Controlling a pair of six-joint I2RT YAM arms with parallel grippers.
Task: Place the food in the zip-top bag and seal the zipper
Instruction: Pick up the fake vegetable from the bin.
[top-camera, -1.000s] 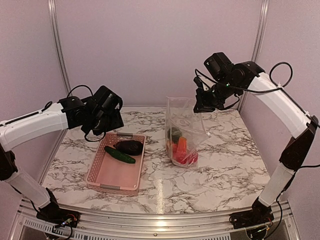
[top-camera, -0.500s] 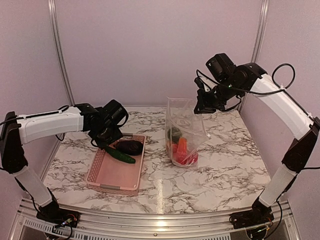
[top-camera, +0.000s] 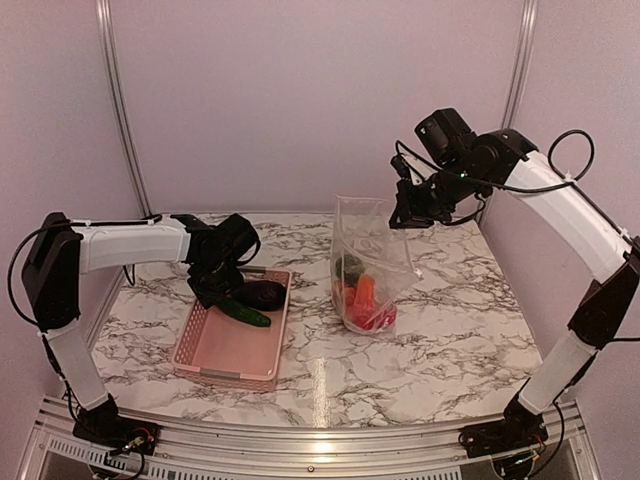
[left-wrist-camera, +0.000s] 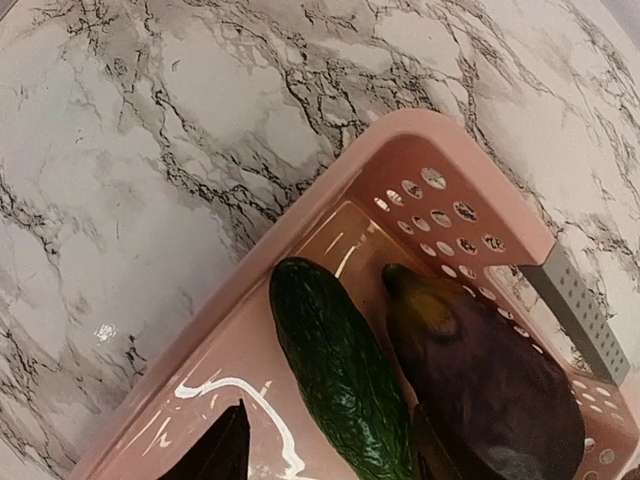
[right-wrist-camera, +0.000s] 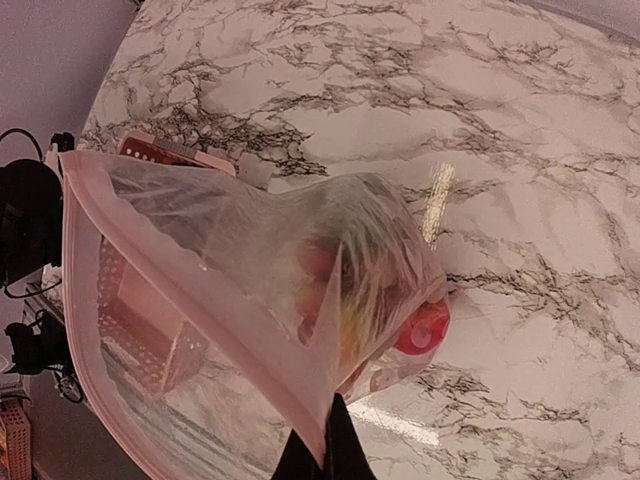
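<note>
My left gripper (top-camera: 214, 294) has dropped over the cucumber (top-camera: 243, 314), jaws apart, eggplant (top-camera: 262, 293) at its 3 o'clock; my right gripper (right-wrist-camera: 325, 455) pinches the mouth of the crinkly zip-top bag (right-wrist-camera: 250, 270).

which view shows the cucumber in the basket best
Left wrist: the cucumber fills much of the frame, lying in the basket beside the eggplant, its bumpy skin clear. The top view shows it only small. The right wrist view shows mostly the bag; no cucumber can be made out there.
</note>
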